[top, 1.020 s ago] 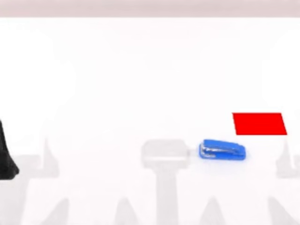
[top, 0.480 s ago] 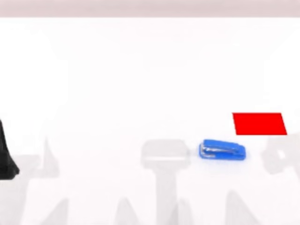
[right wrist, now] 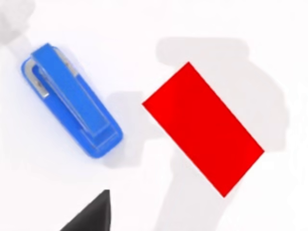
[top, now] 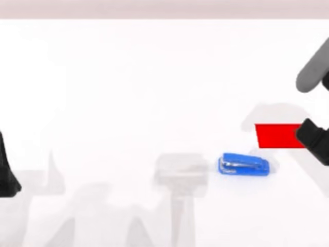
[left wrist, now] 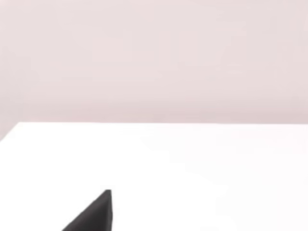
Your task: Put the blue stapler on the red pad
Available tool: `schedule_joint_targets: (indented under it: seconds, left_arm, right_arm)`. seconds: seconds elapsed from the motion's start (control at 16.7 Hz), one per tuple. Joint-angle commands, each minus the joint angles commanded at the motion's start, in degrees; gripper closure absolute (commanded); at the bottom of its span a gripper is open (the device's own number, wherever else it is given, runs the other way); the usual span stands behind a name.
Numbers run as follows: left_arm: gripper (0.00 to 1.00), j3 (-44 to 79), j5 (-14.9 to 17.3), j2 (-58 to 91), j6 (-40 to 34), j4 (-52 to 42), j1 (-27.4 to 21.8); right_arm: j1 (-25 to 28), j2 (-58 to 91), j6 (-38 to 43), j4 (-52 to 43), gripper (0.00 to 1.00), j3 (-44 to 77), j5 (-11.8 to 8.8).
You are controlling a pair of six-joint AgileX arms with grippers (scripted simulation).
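Still approaching: stapler not yet grasped

Blue stapler lies free on the white counter, just near-left of the red pad. Right gripper hovers over the pad's right end; I cannot tell its opening. Next: move left, descend, grasp. Left gripper sits parked far left.

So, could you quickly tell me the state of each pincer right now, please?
Left pincer: parked at the table's left edge, cannot be told.
Right pincer: over the red pad's right end, holding nothing, cannot be told.
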Motion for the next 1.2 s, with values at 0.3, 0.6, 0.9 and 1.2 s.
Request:
schedule_joint_targets:
  seconds: [0.3,0.6,0.9,1.2]
  left_arm:
    - [0.00,0.00,0.00,0.00,0.00,0.00,0.00]
    - [0.00,0.00,0.00,0.00,0.00,0.00,0.00]
    - [0.00,0.00,0.00,0.00,0.00,0.00,0.00]
    - [0.00,0.00,0.00,0.00,0.00,0.00,0.00]
  right_arm:
    - [7.50,25.01,-11.46,-15.81,0.00,20.78,-0.08]
    - [12.48,41.84,-19.09,-25.79,0.00,35.43,-0.17]
    - [13.83,46.09,-21.17,-28.35,0.00,39.52,-0.18]
    - [13.64,46.22,-21.17,-27.30,0.00,38.55,-0.17]
